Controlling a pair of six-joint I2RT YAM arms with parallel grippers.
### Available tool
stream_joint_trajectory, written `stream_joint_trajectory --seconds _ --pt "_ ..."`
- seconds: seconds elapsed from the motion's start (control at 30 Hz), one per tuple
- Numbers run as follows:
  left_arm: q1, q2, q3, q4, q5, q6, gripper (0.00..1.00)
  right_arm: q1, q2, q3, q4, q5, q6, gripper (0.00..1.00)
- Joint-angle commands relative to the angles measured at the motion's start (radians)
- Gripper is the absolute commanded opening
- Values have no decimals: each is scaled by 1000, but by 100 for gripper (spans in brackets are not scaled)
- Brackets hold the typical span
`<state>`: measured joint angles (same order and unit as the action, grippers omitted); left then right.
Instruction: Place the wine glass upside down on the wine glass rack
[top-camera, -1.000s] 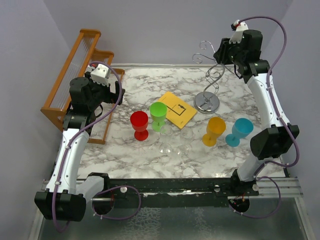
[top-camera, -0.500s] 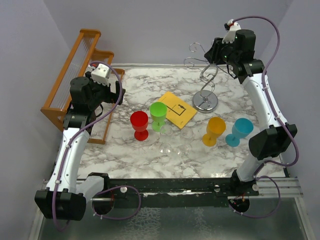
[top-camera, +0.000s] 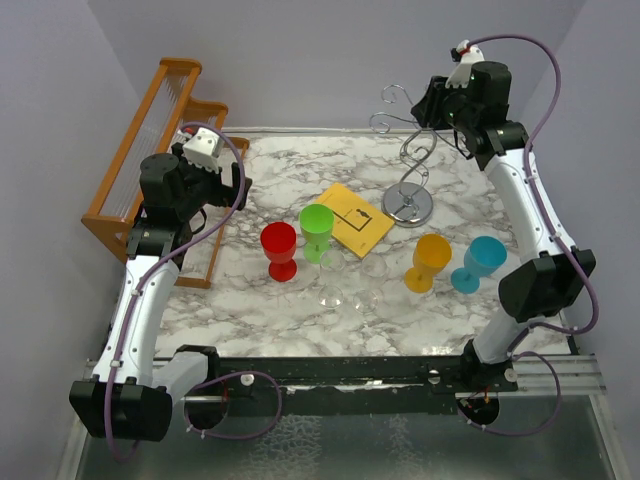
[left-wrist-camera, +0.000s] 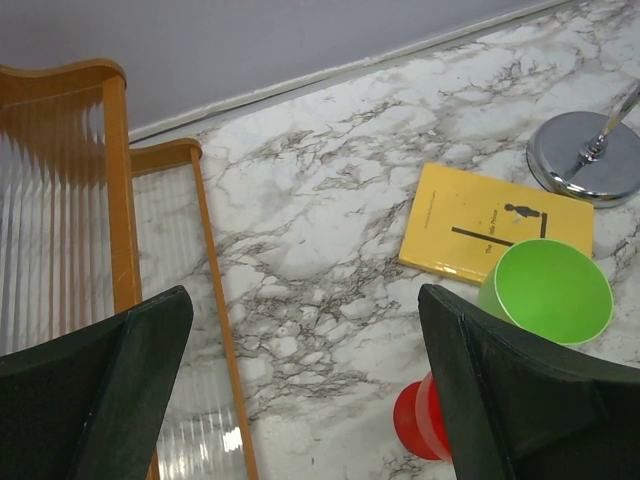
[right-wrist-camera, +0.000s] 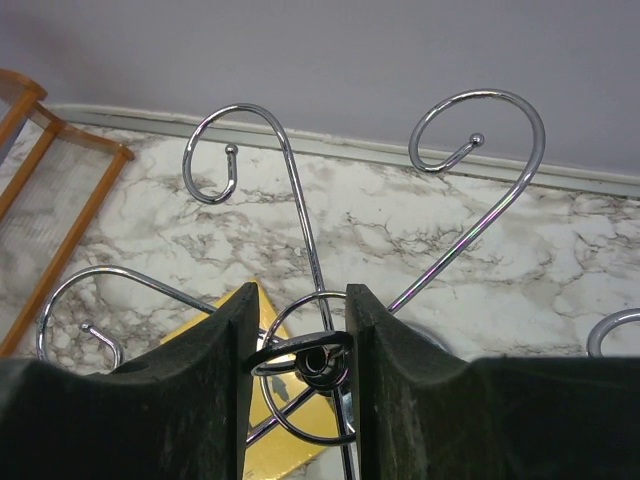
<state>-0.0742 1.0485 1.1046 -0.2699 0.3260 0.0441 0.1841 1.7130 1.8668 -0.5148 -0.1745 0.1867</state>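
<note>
Marble table (top-camera: 290, 170) is seen under the right gripper (right-wrist-camera: 298, 320), clamped on the top loop of the wine glass rack (top-camera: 410, 205), judged stiff and slippery; left gripper (left-wrist-camera: 305, 300) is spread.

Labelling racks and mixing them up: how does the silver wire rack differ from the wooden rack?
The silver wire rack is metal with curled arms; the wooden rack is orange-brown with straight slats. The silver wire rack stands back right on the table; the wooden rack lies along its left edge. The right gripper is shut on the silver wire rack's top; the wooden rack is ungripped. Neither holds a glass.
</note>
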Motion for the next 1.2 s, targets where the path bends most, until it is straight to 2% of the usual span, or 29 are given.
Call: stream_joint_trajectory --seconds 0.0,0.2,0.57,0.63,0.73,0.83,1.0,1.17 --pt "0 -5 -16 24 65 15 99 11 -64 -55 76 84 -87 13" --pt "-12 11 -26 -11 167 61 99 11 -89 -117 73 119 -143 34" --pt "-99 102 27 -247 211 310 99 11 -151 -145 73 152 -226 57" --pt "-115 124 44 -288 210 346 99 11 -163 -140 63 161 -247 77" --pt "-136 165 77 -357 197 389 99 11 -186 -133 41 166 -288 90" --pt "-154 200 105 -418 182 430 96 11 -235 -148 25 155 -340 95" --pt "-196 262 133 -493 126 501 88 11 -358 -231 36 99 -450 95" --pt "-246 336 170 -535 37 547 74 11 -416 -268 17 99 -497 95"
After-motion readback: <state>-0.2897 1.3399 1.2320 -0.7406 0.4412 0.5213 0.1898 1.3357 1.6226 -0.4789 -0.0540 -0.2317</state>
